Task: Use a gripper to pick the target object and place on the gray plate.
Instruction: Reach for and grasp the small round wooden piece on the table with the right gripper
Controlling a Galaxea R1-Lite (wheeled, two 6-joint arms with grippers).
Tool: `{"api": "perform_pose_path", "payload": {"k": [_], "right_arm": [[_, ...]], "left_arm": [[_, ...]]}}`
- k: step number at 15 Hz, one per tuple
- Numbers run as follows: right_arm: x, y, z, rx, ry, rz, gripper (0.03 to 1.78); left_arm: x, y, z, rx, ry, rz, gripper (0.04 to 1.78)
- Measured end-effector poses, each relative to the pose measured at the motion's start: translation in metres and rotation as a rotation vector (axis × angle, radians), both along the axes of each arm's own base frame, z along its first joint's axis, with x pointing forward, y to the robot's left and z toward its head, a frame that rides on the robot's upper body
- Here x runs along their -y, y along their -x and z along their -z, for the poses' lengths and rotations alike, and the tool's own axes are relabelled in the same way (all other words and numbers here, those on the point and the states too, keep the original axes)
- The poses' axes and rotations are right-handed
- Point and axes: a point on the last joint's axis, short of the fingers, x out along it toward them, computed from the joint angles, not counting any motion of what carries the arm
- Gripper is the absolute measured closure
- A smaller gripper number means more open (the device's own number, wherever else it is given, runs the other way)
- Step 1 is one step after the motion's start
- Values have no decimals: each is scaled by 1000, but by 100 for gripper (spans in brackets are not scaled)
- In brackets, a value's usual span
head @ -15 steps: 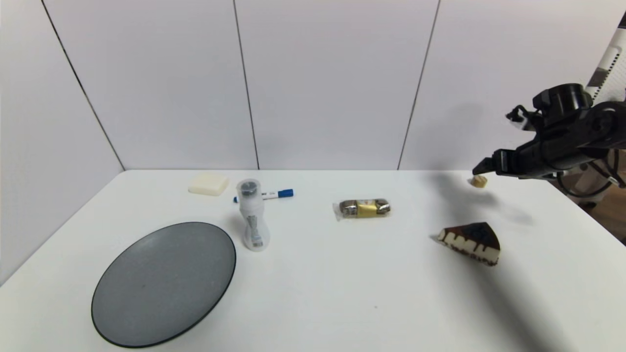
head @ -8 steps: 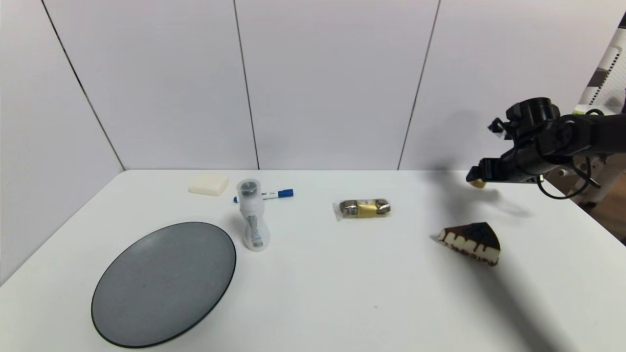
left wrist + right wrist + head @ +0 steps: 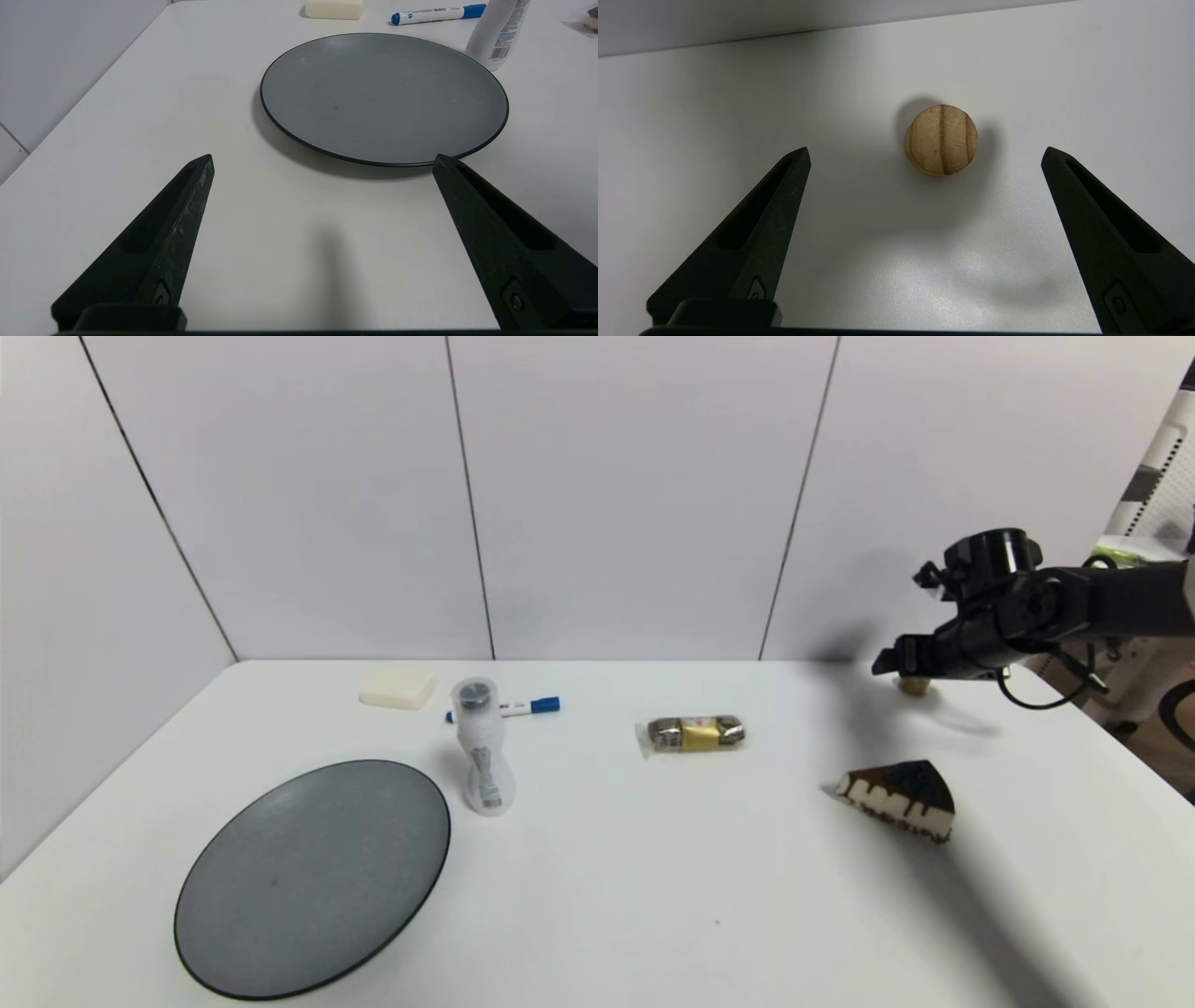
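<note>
The target object (image 3: 941, 139) is a small tan rounded lump with brown grooves, lying on the white table at the far right (image 3: 914, 686). My right gripper (image 3: 925, 154) hovers over it, open and empty, with the lump just beyond the tips and between their lines; in the head view the gripper (image 3: 894, 665) partly covers it. The gray plate (image 3: 313, 873) lies at the front left and also shows in the left wrist view (image 3: 383, 95). My left gripper (image 3: 322, 158) is open and empty, parked just before the plate's near rim.
A cake slice (image 3: 901, 799) lies in front of the lump. A gold-banded wrapped bar (image 3: 692, 733) sits mid-table. A white bottle (image 3: 483, 747), a blue marker (image 3: 513, 708) and a cream block (image 3: 399, 687) stand behind the plate. The wall is close behind.
My right arm has swung left and lowered over the lump, so its fingers now partly cover it in the head view. The lump and the other things have not moved.
</note>
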Motion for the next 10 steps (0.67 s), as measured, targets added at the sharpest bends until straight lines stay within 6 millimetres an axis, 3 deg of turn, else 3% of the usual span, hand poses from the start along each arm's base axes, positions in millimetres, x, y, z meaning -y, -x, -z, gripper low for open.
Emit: {"api": "perform_pose_path", "payload": {"k": [10], "right_arm": [[-2,-9,9,4,-35,-2,10]], "left_arm": [[0,0,0,0,0,0,13]]}}
